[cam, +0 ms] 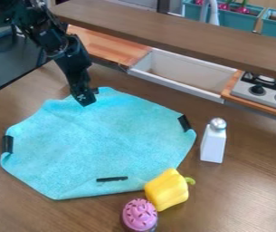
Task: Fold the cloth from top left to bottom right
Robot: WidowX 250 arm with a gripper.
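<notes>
The black gripper [87,100] hangs down at the upper left edge of the cloth, its tip over the blue fabric. Whether it touches or holds the fabric I cannot tell. Spread out on the brown table, the light blue cloth [103,140] has black strips at its left edge, right edge and near its bottom edge. Part of the cloth's top edge is hidden behind the gripper.
A yellow pepper [167,189] lies against the cloth's lower right edge, beside a pink-topped cupcake [140,215]. Right of the cloth stands a white shaker [213,142] with a silver top. Behind are a white sink [182,78], a stove [261,90] and a brown shelf [182,34].
</notes>
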